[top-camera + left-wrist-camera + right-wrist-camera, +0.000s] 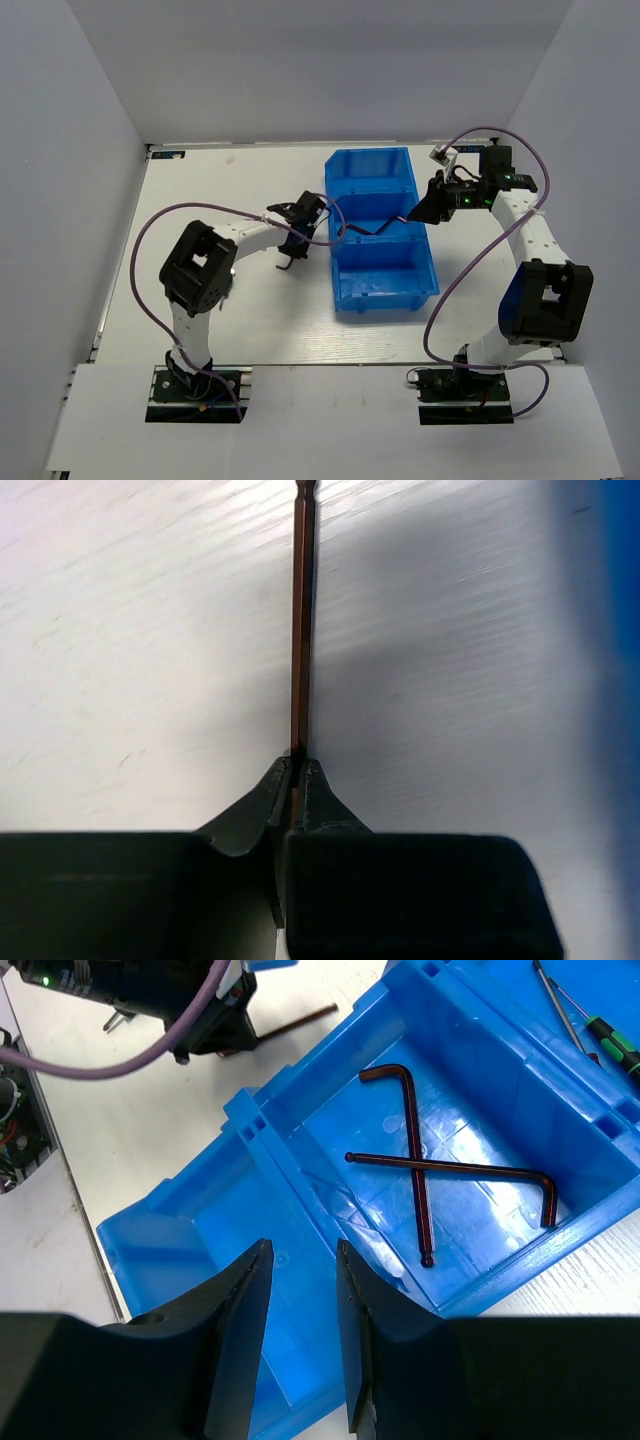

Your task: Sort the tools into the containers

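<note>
My left gripper (290,257) is shut on a dark brown hex key (302,630), holding it low over the white table just left of the blue bin (372,175). The key's long arm sticks straight out past the fingertips (297,765). My right gripper (416,214) is open and empty, hovering over the bin's right side (302,1255). In the right wrist view, two crossed hex keys (418,1175) lie in the bin's middle compartment (290,1175). A green-handled screwdriver (612,1045) lies in an end compartment. The compartment under my right fingers holds nothing.
Purple cables (150,235) loop from both arms; one (470,265) hangs beside the bin's right wall. Grey enclosure walls (90,200) close in the table's left, back and right. The bin's blue side (625,630) shows blurred at the right of the left wrist view.
</note>
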